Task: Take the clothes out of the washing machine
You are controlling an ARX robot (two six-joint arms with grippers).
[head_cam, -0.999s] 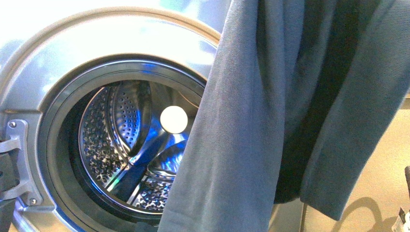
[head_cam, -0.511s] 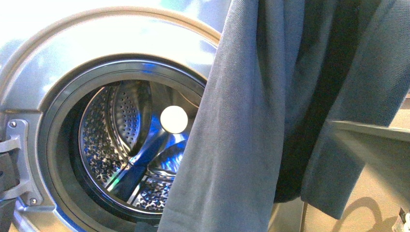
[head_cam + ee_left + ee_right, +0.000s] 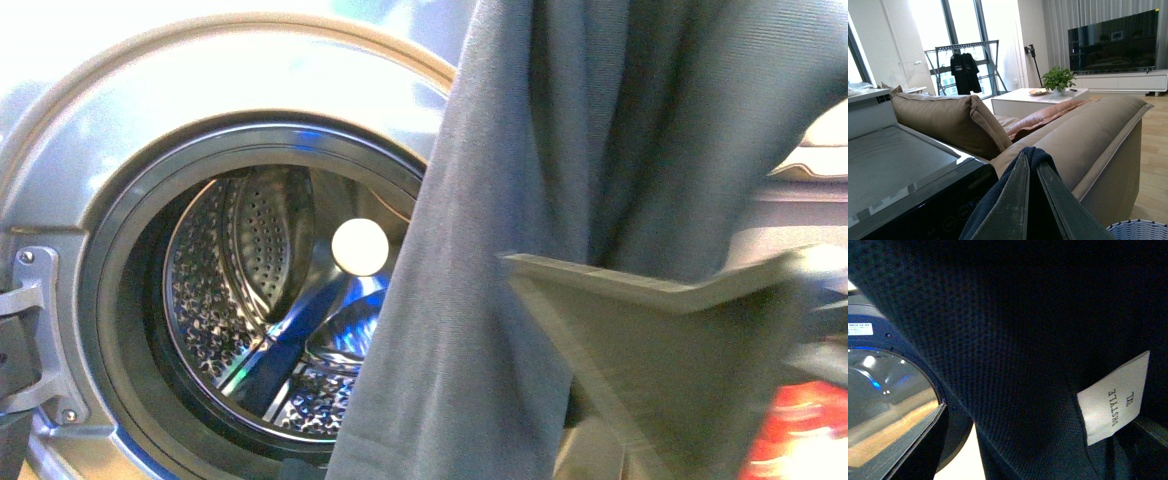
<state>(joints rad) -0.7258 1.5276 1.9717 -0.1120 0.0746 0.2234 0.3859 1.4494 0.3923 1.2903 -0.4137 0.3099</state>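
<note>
1. Hanging down the right half of the front view, the clothes (image 3: 520, 250) are one limp slate-grey garment, strung from above the frame and in front of the washing machine (image 3: 200, 90). The bottom edge cuts off its lower end. The drum (image 3: 260, 300), centre left, looks bare, so the lift out seems nearly done. At lower right the right hand (image 3: 650, 340) shows only as a blurred grey wedge in front of the cloth. An orange-red smear in the bottom right corner is too blurred to name.
2. In the left wrist view, the left hand (image 3: 1032, 160) is pinched tight on a bunch of dark blue knit, high above the machine's black control panel (image 3: 948, 200), which is why the garment hangs full length. A beige sofa (image 3: 1088, 135) stands behind. The rim of a woven basket (image 3: 1140, 231) shows beside it, probably the drop point.
3. In the right wrist view, dark knit with a white tag (image 3: 1113, 397) fills the picture. The right hand's fingers look spread wide on either side of the cloth, gripping nothing, likely placed to gather the loose lower part. The door glass (image 3: 883, 405) sits close by.
</note>
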